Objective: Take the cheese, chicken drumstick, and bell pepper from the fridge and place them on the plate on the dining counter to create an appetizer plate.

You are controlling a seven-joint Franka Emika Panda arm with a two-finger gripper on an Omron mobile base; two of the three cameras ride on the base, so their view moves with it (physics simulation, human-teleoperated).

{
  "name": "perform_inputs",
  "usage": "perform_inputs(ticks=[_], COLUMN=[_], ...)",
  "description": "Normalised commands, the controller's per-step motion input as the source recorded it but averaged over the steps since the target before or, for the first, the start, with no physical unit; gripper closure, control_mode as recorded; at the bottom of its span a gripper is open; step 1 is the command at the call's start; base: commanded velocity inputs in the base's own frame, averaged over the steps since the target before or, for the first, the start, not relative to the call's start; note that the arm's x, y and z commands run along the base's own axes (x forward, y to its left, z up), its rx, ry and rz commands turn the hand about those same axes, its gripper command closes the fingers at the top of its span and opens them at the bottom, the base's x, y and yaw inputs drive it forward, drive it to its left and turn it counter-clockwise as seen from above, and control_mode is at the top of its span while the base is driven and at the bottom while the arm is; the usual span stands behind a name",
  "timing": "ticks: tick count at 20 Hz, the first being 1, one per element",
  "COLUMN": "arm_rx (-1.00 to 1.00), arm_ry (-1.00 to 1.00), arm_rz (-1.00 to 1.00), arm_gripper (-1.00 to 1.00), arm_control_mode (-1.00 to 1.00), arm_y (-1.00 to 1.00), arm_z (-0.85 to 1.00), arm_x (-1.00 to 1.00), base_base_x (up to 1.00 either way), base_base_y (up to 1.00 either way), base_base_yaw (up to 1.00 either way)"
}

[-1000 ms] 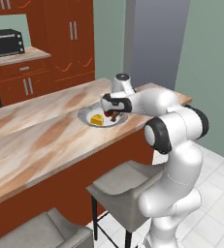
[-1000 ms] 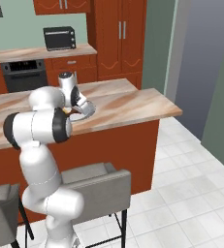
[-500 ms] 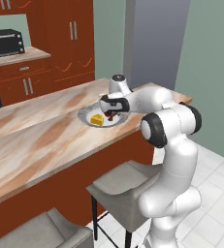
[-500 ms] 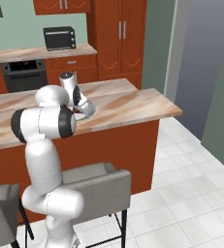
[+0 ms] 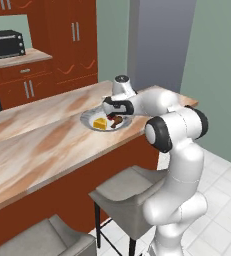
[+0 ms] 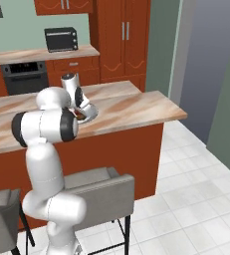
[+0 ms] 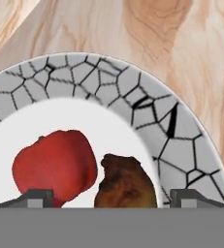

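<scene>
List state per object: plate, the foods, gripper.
plate: resting flat on the dining counter, holding all three foods.
cheese: lying on the plate, free of the gripper.
bell pepper: on the plate, beside the chicken drumstick, not gripped.
chicken drumstick: on the plate, between the fingertips but not clamped.
gripper: open, just above the plate, jaws wide apart.

Red bell pepper (image 7: 55, 164) & knobbly brown chicken drumstick (image 7: 125, 186) lie side by side, nearly touching, on pale plate (image 7: 181, 145) w/ crackled grey rim; yellow-orange cheese (image 5: 100, 123) wedge sits alongside, all atop marbled dining counter (image 5: 42, 145).
</scene>
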Motion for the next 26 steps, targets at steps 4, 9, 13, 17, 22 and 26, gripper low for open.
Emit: perform_inputs(ticks=[4,9,13,17,22,26], arm_rx=[0.0,0.02,0.01,0.0,0.0,0.0], arm_ry=[-0.06,-0.21,-0.08,0.0,0.12,0.16], arm_rz=[0.0,0.0,0.0,0.0,0.0,0.0], arm_gripper=[-1.0,-1.0,-1.0,-1.0,-1.0,-1.0], arm_control_mode=[-1.0,-1.0,-1.0,-1.0,-1.0,-1.0], arm_y=[-0.01,0.0,-0.01,-0.18,-0.43,-0.44], arm_z=[0.56,1.0,1.0,0.83,0.31,0.01], arm_x=[-0.4,-0.97,-1.0,-1.0,-1.0,-1.0], base_base_x=[0.0,0.0,0.0,0.0,0.0,0.0], base_base_y=[0.0,0.0,0.0,0.0,0.0,0.0], base_base_yaw=[0.0,0.0,0.0,0.0,0.0,0.0])
